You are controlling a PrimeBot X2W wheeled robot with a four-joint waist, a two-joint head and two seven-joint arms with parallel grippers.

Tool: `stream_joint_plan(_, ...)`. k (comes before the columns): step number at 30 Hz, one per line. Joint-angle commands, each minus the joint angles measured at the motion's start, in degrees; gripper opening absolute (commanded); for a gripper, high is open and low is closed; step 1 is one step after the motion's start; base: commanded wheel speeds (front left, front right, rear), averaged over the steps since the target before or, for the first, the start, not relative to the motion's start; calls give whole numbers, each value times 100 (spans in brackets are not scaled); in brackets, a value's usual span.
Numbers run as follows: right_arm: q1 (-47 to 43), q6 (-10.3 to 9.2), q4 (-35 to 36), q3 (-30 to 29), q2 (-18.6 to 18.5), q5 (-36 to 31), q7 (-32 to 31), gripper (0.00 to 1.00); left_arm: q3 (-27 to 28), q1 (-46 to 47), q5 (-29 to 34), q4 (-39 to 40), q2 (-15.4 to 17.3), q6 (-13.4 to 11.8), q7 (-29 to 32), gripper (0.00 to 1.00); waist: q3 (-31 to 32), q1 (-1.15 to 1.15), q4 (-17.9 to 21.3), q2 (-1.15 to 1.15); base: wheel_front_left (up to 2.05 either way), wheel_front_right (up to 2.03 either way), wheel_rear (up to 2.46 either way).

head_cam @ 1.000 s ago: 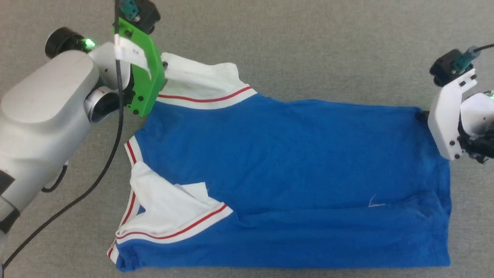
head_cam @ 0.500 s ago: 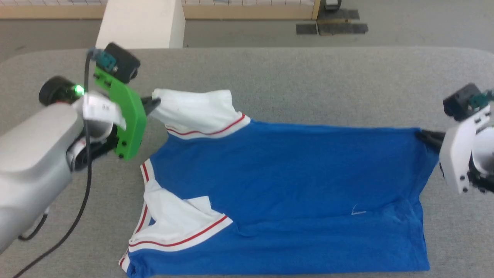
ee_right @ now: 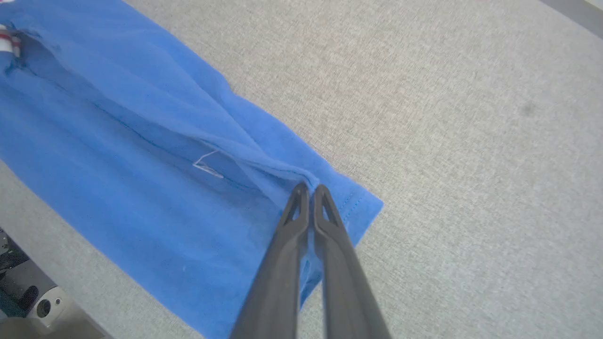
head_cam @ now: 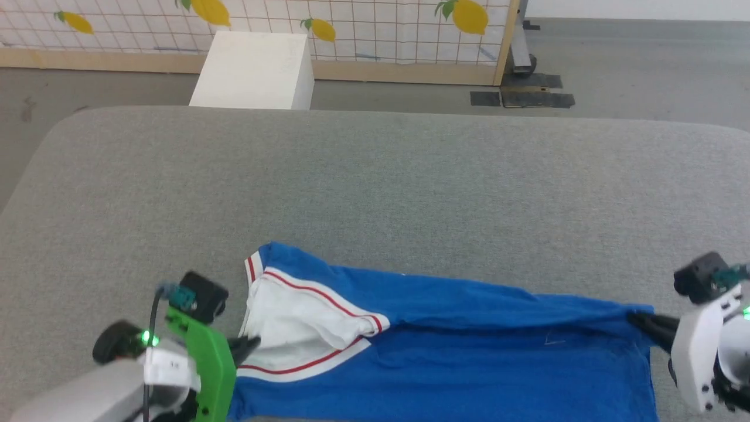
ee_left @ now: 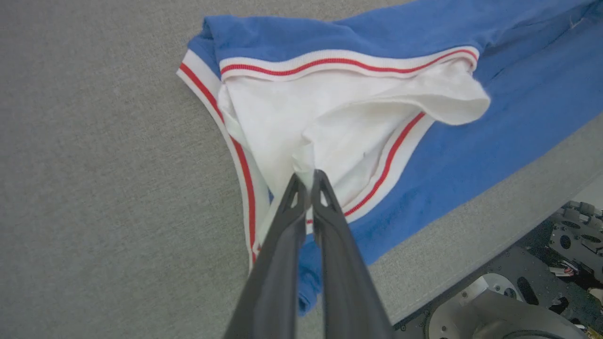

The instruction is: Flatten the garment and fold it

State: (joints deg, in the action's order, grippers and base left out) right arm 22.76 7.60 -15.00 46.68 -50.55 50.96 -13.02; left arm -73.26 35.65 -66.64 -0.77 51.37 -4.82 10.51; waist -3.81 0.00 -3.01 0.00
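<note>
The garment (head_cam: pixel 469 346), a royal-blue T-shirt with white, red-striped sleeves, lies folded lengthwise along the near edge of the grey table (head_cam: pixel 375 187). At the lower left my left gripper (head_cam: pixel 251 343) is shut on a white sleeve (head_cam: pixel 293 319). The left wrist view shows that sleeve's white cloth (ee_left: pixel 330 122) pinched at the fingertips (ee_left: pixel 308 175). My right gripper (head_cam: pixel 636 319) at the lower right is shut on the blue hem corner (head_cam: pixel 641 313). In the right wrist view the fingertips (ee_right: pixel 308 188) clamp a fold of the blue cloth (ee_right: pixel 141 155) near that corner.
The far half of the table is bare grey cloth. Behind the table stand a white box (head_cam: pixel 252 70) and a tiled wall with lemon pictures (head_cam: pixel 351 29). The robot's base (ee_left: pixel 518 301) shows below the table's near edge.
Both grippers have pulled their held edges toward the near side, folding the shirt's far half over the near half. The head camera has tilted up, so the shirt now sits low in view.
</note>
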Motion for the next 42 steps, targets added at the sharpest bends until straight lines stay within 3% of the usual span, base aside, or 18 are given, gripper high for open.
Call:
stream_joint_plan(1, -173, -11, 23, -56, 13, -10, 16, 0, 9, -152, -37, 11, 28, -69, -95, 0, -71, 0, -28, 0, 0, 0, 0)
stream_joint_plan(9, -601, -11, -157, -217, 342, -89, -261, 0, 4, -578, -152, -406, -295, -40, -295, 0, -270, 0, -58, 0, 0, 0, 0)
stream_joint_plan(10, -612, -11, -194, -251, 379, -90, -266, 10, 15, -584, -147, -465, -328, -56, -335, 0, -270, 0, -61, 0, 0, 0, 0)
stream_joint_plan(11, -608, -11, -211, -294, 414, -113, -253, 69, 63, -595, -166, -541, -363, -84, -425, 27, -262, 0, -62, 0, 0, 0, 0)
stream_joint_plan(12, -601, -11, -216, -340, 438, -123, -233, 100, 113, -602, -184, -586, -382, -101, -516, 100, -243, 0, -59, 0, 0, 0, 0)
stream_joint_plan(17, -609, -11, -1, -622, 329, -203, -142, 100, 468, -653, 18, -627, -343, -326, -1469, 100, 21, 0, -29, 0, 0, 0, 0)
stream_joint_plan(20, -654, -11, 308, -911, 120, -225, -151, 100, 738, -692, 311, -579, -357, -755, -2215, 100, 173, 0, -35, 0, 0, 0, 0)
stream_joint_plan(23, -691, -11, 636, -1258, -63, -231, -202, 100, 1085, -760, 683, -529, -465, -1325, -2501, 100, 258, 0, -40, 0, 0, 0, 0)
stream_joint_plan(26, -743, -11, 907, -1649, -220, -250, -412, 100, 2055, -957, 1413, -256, -715, -2028, -2545, 100, 276, 0, -62, 0, 0, 0, 0)
stream_joint_plan(30, -899, -11, 978, -1884, -329, -88, -1143, 100, 3321, -1696, 2443, 135, -1197, -2480, -2548, 100, 237, 0, -74, 0, 0, 0, 0)
stream_joint_plan(35, -1114, -11, 902, -2023, -386, 150, -1894, 100, 4626, -2596, 3479, 445, -1977, -2413, -2549, 100, 94, 0, -149, 0, 0, 0, 0)
stream_joint_plan(42, -1271, -11, 693, -2003, -130, 143, -2479, 100, 6044, -3414, 4544, 402, -3123, -1607, -2550, 100, -136, 0, -313, 0, 0, 0, 0)
